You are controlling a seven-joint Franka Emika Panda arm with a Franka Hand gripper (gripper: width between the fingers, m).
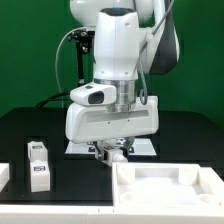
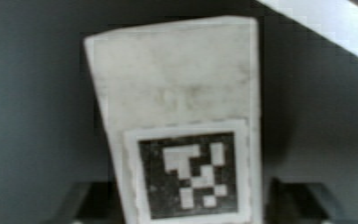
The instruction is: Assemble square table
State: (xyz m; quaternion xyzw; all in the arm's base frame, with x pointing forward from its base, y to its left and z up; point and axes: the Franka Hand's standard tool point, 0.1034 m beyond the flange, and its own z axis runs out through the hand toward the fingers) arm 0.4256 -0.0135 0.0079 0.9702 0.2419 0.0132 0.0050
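The white square table top (image 1: 165, 168), tray-like with a raised rim, lies at the front of the exterior view's right. My gripper (image 1: 113, 152) is low over the table just behind it. In the wrist view a white block leg (image 2: 176, 90) with a black-and-white tag fills the frame. It stands a little tilted between my dark fingers (image 2: 98, 198), which are not yet pressing on its sides. The gripper (image 2: 194, 198) is still closing on this leg. In the exterior view the leg is mostly hidden by the hand.
Two more tagged white legs lie on the black table at the exterior view's left, with a further white piece (image 1: 4, 176) at the left edge. The marker board (image 1: 146, 147) lies flat under and behind the gripper. A green backdrop stands behind.
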